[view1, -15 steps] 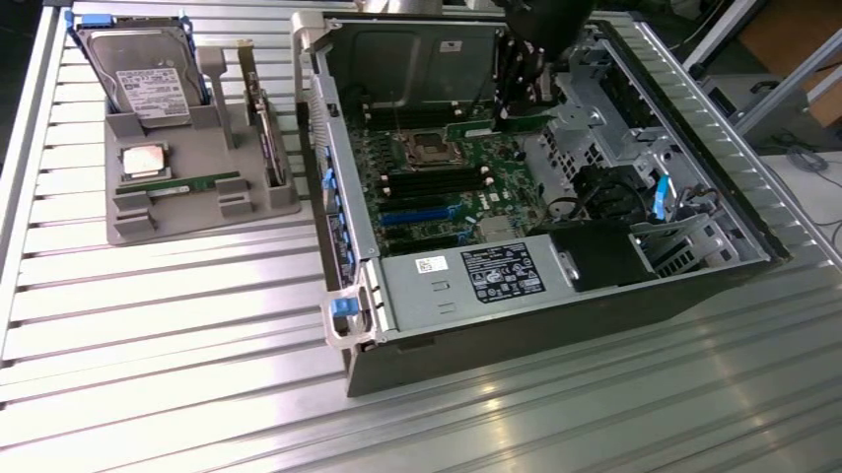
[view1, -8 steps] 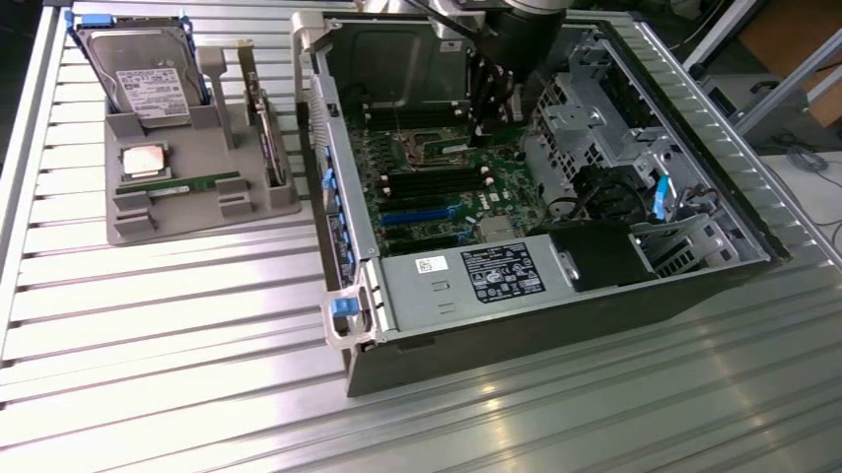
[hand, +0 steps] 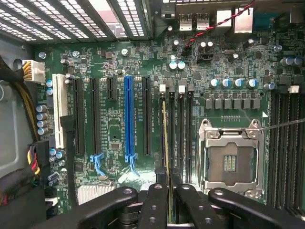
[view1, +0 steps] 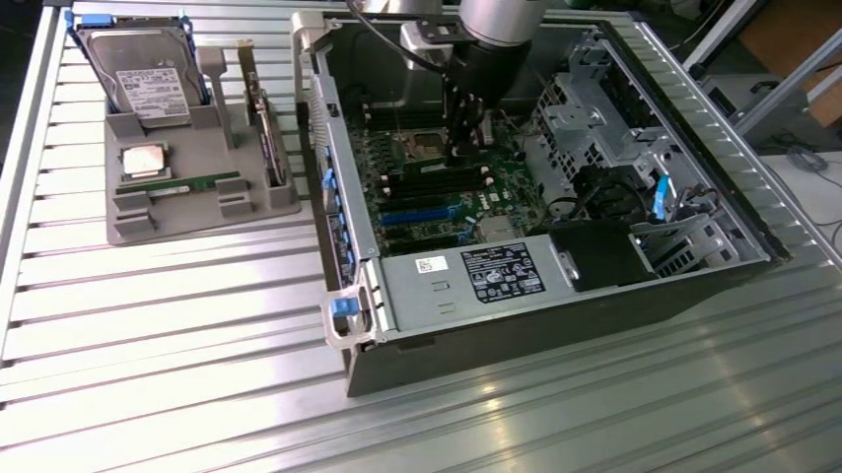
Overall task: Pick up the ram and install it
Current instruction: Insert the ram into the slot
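The arm reaches down into the open computer case (view1: 526,340), which lies on its side on the ribbed metal worktop (view1: 158,345). The claw (view1: 463,148) hangs low over the green motherboard (view1: 441,202).

In the wrist view, the claw (hand: 169,183) is closed around the ram (hand: 165,138), pinching it between the black fingers (hand: 153,205). The stick is seen edge-on as a thin yellow-green line. It runs along the outermost of four black memory slots (hand: 181,138), the one farthest from the empty processor socket (hand: 228,160) and nearest the long expansion slots. Whether the stick is pressed home in the slot or only lined up over it cannot be told. A blue expansion slot (hand: 128,119) and a white one (hand: 58,109) lie further along the board.

In the exterior view, a grey holder (view1: 184,225) stands on the worktop to the exterior view's left of the case. It carries a hard drive (view1: 145,74) standing upright, a square silver processor chip (view1: 145,161), and a second memory stick (view1: 184,184) lying flat, just beside the chip.
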`<control>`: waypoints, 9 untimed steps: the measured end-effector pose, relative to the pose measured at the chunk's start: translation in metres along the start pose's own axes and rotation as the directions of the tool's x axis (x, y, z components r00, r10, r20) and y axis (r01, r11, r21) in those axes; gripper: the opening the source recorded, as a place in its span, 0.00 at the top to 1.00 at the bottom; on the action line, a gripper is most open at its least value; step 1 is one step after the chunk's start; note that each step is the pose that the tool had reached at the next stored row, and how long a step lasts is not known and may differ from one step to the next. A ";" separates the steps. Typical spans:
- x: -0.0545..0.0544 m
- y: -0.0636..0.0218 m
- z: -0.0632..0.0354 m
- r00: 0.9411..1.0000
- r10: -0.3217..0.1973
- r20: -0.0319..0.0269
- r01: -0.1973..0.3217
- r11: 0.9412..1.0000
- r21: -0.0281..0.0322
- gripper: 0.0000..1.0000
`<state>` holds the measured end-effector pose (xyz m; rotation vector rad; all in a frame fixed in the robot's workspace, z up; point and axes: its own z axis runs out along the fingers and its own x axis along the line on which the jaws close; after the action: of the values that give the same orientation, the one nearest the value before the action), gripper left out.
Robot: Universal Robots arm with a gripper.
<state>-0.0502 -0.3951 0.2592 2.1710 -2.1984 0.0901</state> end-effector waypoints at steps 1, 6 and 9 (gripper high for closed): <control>0.000 0.0006 0.0029 1.000 0.000 -0.001 0.000 1.000 0.000 0.86; -0.001 0.0055 0.0182 1.000 0.000 -0.006 0.000 1.000 0.000 0.86; -0.002 0.0064 0.0218 1.000 0.000 -0.006 0.000 1.000 0.000 0.86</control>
<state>-0.0564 -0.3951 0.2373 2.1677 -2.1953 0.0967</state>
